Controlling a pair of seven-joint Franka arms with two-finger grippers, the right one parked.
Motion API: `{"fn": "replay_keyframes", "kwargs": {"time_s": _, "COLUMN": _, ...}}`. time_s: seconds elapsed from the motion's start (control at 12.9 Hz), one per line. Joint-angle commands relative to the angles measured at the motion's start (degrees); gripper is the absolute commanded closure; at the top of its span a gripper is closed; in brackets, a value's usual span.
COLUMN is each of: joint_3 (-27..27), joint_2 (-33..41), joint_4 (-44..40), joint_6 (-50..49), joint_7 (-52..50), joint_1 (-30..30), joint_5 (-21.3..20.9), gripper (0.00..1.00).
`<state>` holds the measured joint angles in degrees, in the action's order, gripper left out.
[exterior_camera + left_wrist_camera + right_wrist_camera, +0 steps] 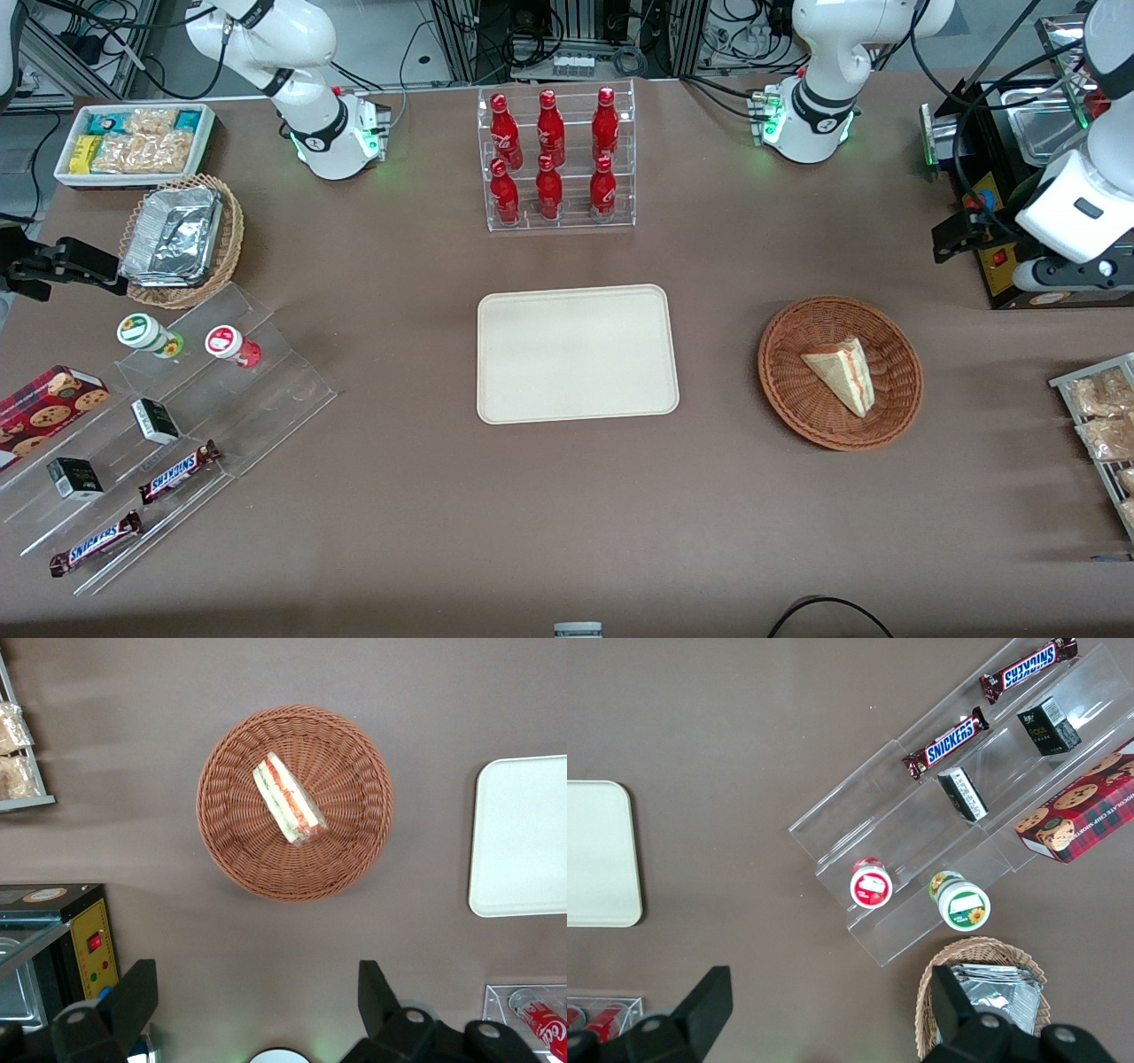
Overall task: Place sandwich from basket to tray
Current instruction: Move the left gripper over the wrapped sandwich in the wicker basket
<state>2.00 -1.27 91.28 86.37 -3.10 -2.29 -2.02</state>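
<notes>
The sandwich (842,372) is a pale wedge with orange-red and green filling, lying in the round reddish-brown basket (780,390) toward the working arm's end of the table. The cream tray (576,354) sits bare at the table's middle, beside the basket. My gripper (952,237) hangs high above the table, farther from the front camera than the basket and clear of it. In the left wrist view the sandwich (288,800) lies in the basket (230,850), and the tray (523,837) shows partly. The gripper (255,970) is open, with only bare table between its fingers.
A black box with a red switch (1001,257) stands close beside the gripper. A wire rack of snack packets (1099,425) lies at the working arm's end. A clear rack of red bottles (556,159) stands farther from the front camera than the tray.
</notes>
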Motion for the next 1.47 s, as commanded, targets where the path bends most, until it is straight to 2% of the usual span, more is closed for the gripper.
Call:
{"fn": "replay_keyframes", "kwargs": {"time_s": 0.0, "joint_3": 0.6, "joint_2": -2.6, "joint_4": 0.7, "joint_6": 2.3, "joint_7": -0.5, "joint_1": 0.5, "joint_5": 0.7, "gripper": 0.00}}
{"fn": "replay_keyframes", "kwargs": {"time_s": 0.23, "joint_3": 0.6, "joint_2": -3.2, "joint_4": 6.0, "joint_6": 8.7, "joint_7": -1.2, "joint_1": 0.4, "joint_5": 0.7, "gripper": 0.00}}
{"fn": "replay_keyframes", "kwargs": {"time_s": 0.54, "joint_3": 0.5, "joint_2": -5.4, "joint_4": 11.7, "joint_6": 16.9, "joint_7": -9.2, "joint_1": 0.1, "joint_5": 0.6, "gripper": 0.00}}
{"fn": "replay_keyframes", "kwargs": {"time_s": 1.24, "joint_3": 0.7, "joint_2": -4.8, "joint_4": 28.5, "joint_6": 35.1, "joint_7": -32.5, "joint_1": -1.0, "joint_5": 0.5, "gripper": 0.00}}
{"fn": "replay_keyframes", "kwargs": {"time_s": 1.39, "joint_3": 0.7, "joint_2": -4.9, "joint_4": 31.8, "joint_6": 39.0, "joint_7": -34.6, "joint_1": -1.0, "joint_5": 0.5, "gripper": 0.00}}
